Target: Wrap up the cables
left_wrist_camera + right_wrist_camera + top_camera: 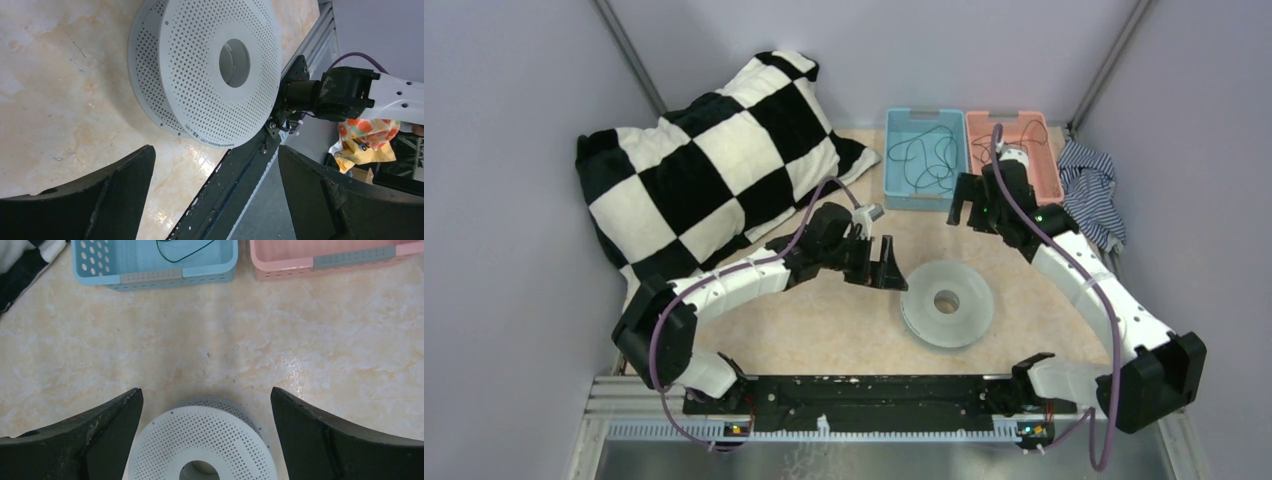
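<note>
Thin black cables (924,155) lie loosely coiled in the blue bin (896,190); one loop shows in the right wrist view (182,254). Another thin cable (1024,130) lies in the pink bin (1052,180). The pale grey perforated spool (946,303) lies flat on the table with no cable on it. My left gripper (892,265) is open and empty just left of the spool (200,65). My right gripper (969,212) is open and empty, hanging in front of the bins and behind the spool (205,447).
A black-and-white checkered pillow (714,165) fills the back left. A striped cloth (1089,185) lies right of the pink bin (325,260). The black base rail (864,395) runs along the near edge. Bare tabletop (824,330) lies beside the spool.
</note>
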Available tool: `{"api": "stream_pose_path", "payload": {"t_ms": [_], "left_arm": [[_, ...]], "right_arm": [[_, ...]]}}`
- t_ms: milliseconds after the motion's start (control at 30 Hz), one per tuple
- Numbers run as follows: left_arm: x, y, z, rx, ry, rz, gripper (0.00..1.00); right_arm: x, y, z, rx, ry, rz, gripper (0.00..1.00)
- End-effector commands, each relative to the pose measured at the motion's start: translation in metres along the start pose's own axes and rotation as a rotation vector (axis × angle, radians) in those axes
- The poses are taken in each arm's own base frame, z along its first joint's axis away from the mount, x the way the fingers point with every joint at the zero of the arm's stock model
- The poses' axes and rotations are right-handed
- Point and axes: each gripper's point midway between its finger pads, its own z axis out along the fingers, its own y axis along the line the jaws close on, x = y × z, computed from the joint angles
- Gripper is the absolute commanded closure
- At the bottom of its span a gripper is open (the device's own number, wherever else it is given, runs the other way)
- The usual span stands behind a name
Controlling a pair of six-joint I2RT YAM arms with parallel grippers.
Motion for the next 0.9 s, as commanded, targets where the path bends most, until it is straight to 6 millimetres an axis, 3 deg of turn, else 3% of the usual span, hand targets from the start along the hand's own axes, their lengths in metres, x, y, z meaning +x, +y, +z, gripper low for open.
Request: {"api": "stream_pose_path", "payload": {"t_ms": [0,100,233,300,533,700,867], "left_arm": [[-0.011,0.004,-0.010,0.114,-0.066,-0.107,0.01],[-0.022,0.019,-0.030,0.197,-0.137,-0.192,0.01],[-0.032,0.029,-0.043,0.108,-0.166,-0.152,0.01],[-0.035,0.028,-0.048,0.076,-0.159,-0.146,0.01],[-0.077,-0.011,-0.093,0.070,-0.339,-0.029,0.01],[-0.106,-0.013,-0.135,-0.083,-0.525,0.028,0.01],[-0.119,-0.019,-0.162,-0.144,-0.614,0.065,0.01]], "right_arm": [[-0.036,0.026,0.009,-0.066,-0.039,-0.079,0.01],[-0.056,0.036,0.021,-0.058,-0.053,-0.110,0.01],[-0.072,0.051,0.049,-0.046,-0.038,-0.152,0.02],[-0.077,0.060,0.067,-0.049,-0.024,-0.168,0.08],[-0.099,0.088,0.141,-0.073,0.026,-0.179,0.43],[-0.113,0.098,0.198,-0.063,0.062,-0.156,0.46],[-0.117,0.088,0.251,-0.025,0.077,-0.106,0.48]]}}
